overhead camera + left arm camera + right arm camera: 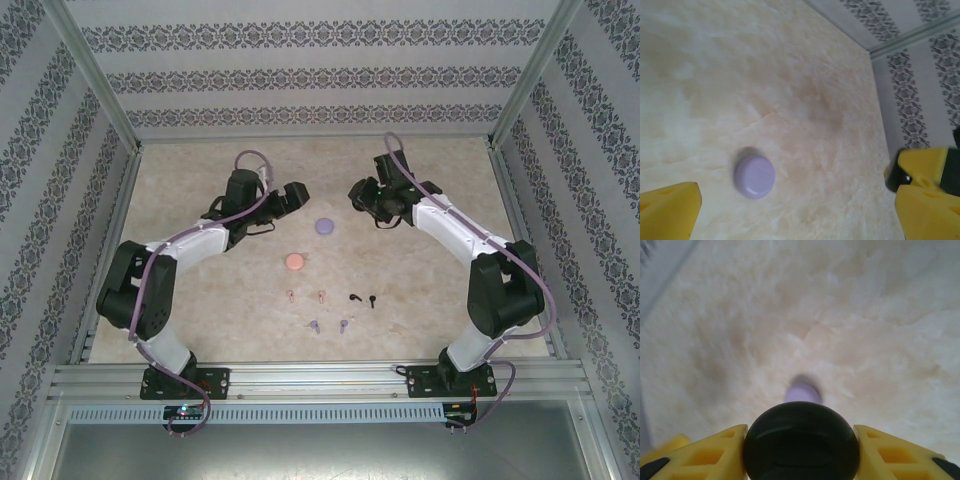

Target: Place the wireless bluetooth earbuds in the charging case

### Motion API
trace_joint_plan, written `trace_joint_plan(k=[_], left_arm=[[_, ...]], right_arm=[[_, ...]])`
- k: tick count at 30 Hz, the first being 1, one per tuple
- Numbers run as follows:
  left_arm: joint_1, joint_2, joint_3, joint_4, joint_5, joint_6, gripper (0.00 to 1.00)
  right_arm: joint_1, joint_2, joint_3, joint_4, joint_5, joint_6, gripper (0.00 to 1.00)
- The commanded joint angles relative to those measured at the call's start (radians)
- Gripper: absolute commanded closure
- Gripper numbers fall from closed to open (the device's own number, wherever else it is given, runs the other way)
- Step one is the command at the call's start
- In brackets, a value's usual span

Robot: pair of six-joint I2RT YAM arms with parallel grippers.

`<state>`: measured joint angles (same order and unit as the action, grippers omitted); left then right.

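While the right gripper (801, 452) pinches a round black case (801, 437) between its yellow fingers (722, 452), with a pad pressed to each side of the case, the earbuds lie well apart from it on the table (420, 290), in the lower middle of the overhead view. There the pinkish-tan earbuds (290, 296) sit side by side, the black earbuds (354, 297) are just to their right, and the light purple earbuds (313, 325) lie a little below, toward the arm bases. Above them in the frame rests a pink case (295, 261), and above that a purple case (324, 226). The left gripper (292, 195) hangs at upper centre, facing the right one, its jaws spread wide and pinching nothing. From its wrist camera the purple case lies low in the frame, between the fingers and nearer the left-hand one.
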<state>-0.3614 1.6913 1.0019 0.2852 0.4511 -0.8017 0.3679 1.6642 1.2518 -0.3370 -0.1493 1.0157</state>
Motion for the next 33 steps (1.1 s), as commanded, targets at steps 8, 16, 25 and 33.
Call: trace_joint_plan(k=[8,16,25,33], left_arm=[[-0.123,0.192,0.023,0.431,0.04,-0.023,0.0],[-0.173,0.323,0.1,0.568,0.029,-0.076,0.16],[-0.192,0.382,0.151,0.608,0.034,-0.084,0.29],[-0.203,0.408,0.181,0.611,0.033,-0.084,0.34]], right_arm=[[-0.006,-0.017,-0.104,0.296,0.003,0.496,0.63],[-0.014,-0.038,-0.167,0.345,-0.02,0.541,0.63],[-0.016,-0.038,-0.172,0.344,-0.028,0.538,0.63],[-0.014,-0.026,-0.159,0.352,-0.039,0.54,0.63]])
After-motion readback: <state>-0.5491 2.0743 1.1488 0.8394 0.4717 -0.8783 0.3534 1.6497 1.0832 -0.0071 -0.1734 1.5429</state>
